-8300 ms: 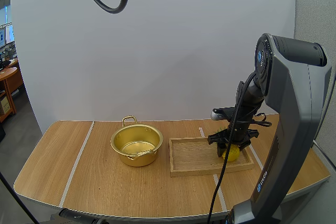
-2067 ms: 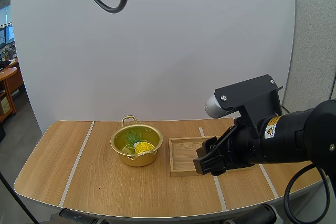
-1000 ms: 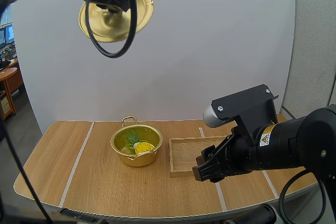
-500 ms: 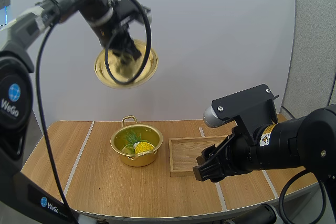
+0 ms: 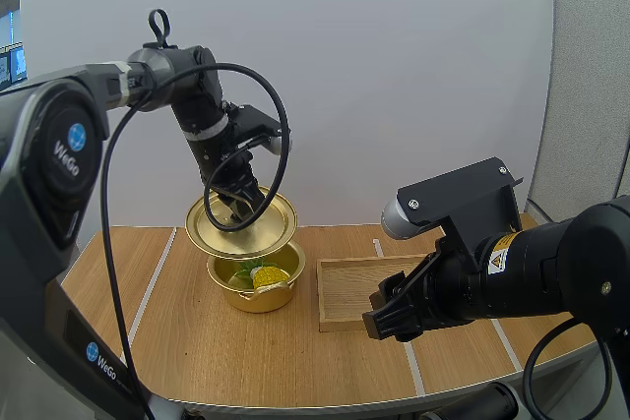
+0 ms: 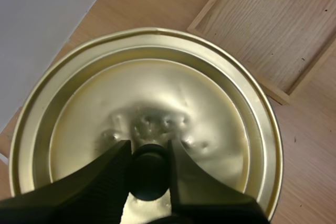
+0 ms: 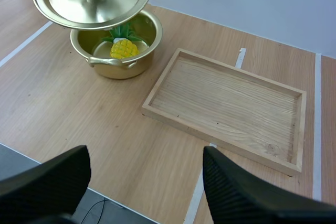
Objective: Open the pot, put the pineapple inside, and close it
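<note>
- Lowered since half a second earlier, the lid (image 5: pixel 241 223) is now held tilted just above the pot (image 5: pixel 258 299), not yet seated on its rim.
- The wooden surface (image 5: pixel 187 341) is marked by pale tape lines, and the pot and a wooden tray (image 5: pixel 346 294) are carried on it.
- The tray is laid flat just beside the pot, the two apart.
- The pot is stood upright, gold-coloured, with its mouth partly shown under the lid.
- The pineapple (image 5: pixel 267 276) is lodged inside the pot, its leaves turned to the far wall.
- The left end effector (image 6: pixel 149 153) is pinched on the lid's black knob (image 6: pixel 149 176).
- The right end effector (image 7: pixel 146 153) is held spread over the surface, near the tray's front edge.
</note>
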{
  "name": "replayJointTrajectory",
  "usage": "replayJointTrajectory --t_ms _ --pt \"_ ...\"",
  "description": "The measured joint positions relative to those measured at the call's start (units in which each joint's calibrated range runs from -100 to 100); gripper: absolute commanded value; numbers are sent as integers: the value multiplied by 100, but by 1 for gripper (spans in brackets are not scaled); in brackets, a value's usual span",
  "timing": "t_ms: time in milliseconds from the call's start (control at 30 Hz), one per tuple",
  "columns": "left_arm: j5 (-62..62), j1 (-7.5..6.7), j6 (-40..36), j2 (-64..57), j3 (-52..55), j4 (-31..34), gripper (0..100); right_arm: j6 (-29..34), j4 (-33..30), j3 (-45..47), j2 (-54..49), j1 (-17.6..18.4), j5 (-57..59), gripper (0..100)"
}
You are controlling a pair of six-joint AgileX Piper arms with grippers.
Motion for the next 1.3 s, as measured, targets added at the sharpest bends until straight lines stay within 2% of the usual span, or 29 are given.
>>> replayJointTrajectory --t_ms 667,1300 --pt "-794 0 83 1194 16 -252 0 0 -11 0 0 0 0 100" --pt "-844 0 93 1562 16 -349 0 0 -11 0 0 0 0 100"
